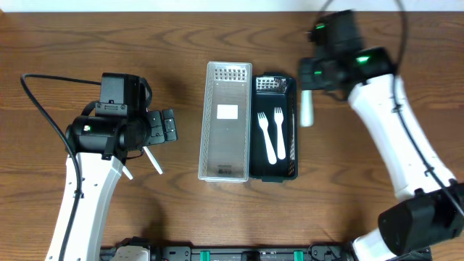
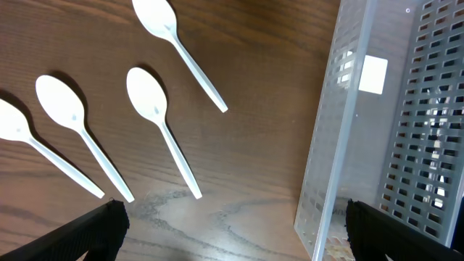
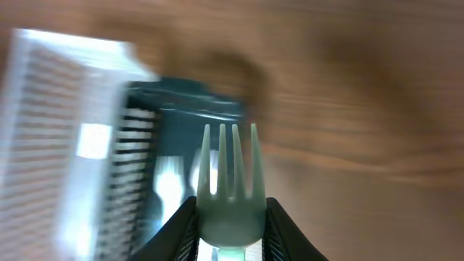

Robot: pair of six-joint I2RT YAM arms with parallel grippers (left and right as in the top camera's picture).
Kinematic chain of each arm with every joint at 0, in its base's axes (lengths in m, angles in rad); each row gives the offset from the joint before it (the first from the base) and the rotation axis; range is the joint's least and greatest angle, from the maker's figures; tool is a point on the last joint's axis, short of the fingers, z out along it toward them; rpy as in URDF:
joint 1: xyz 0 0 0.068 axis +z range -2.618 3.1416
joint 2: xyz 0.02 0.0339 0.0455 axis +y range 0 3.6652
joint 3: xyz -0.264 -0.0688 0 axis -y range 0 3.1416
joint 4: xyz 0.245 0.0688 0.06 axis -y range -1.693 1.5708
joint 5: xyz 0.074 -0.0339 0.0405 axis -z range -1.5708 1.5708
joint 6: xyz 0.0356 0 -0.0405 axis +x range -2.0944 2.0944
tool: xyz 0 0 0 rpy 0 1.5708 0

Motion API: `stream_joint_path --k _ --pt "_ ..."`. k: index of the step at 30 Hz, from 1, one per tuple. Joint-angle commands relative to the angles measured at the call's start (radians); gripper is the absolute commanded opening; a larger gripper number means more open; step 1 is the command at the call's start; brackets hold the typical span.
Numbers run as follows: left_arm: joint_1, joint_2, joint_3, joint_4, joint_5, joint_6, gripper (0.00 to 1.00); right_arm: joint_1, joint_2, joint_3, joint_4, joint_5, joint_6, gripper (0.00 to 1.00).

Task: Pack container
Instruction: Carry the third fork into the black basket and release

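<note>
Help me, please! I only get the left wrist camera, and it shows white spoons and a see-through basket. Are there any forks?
Observer: Yes. Two white forks lie in a black basket that sits right against your clear basket.
Operator: What is the other arm doing?
Observer: Its right hand grips a third fork, with the tines sticking out past the fingers.
Operator: Is it over the black basket?
Observer: No. From overhead it sits just outside the black basket, on the side away from the clear basket.
</note>
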Motion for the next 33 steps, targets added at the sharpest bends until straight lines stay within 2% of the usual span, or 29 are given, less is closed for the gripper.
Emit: stream_joint_path --k 1,12,16,18,20,25,33 --pt "0.004 0.001 0.007 -0.005 -0.011 0.006 0.98 0.082 0.035 -0.008 0.007 0.072 0.195 0.01" --pt "0.004 0.001 0.007 -0.006 -0.011 0.006 0.98 0.175 0.24 -0.135 0.017 0.095 0.28 0.01" --pt "0.004 0.001 0.007 -0.008 -0.011 0.006 0.98 0.196 0.267 -0.135 0.036 0.095 0.28 0.05" --pt "0.004 0.001 0.007 -0.01 -0.011 0.006 0.98 0.203 0.267 -0.135 0.053 0.095 0.28 0.12" --pt "0.004 0.001 0.007 -0.014 -0.012 0.006 0.98 0.203 0.267 -0.135 0.064 0.095 0.28 0.35" --pt "0.004 0.001 0.007 -0.021 -0.012 0.006 0.98 0.201 0.264 -0.129 0.065 0.095 0.263 0.62" --pt "0.004 0.001 0.007 -0.021 -0.012 0.006 0.98 0.183 0.177 -0.003 0.03 0.113 0.169 0.62"
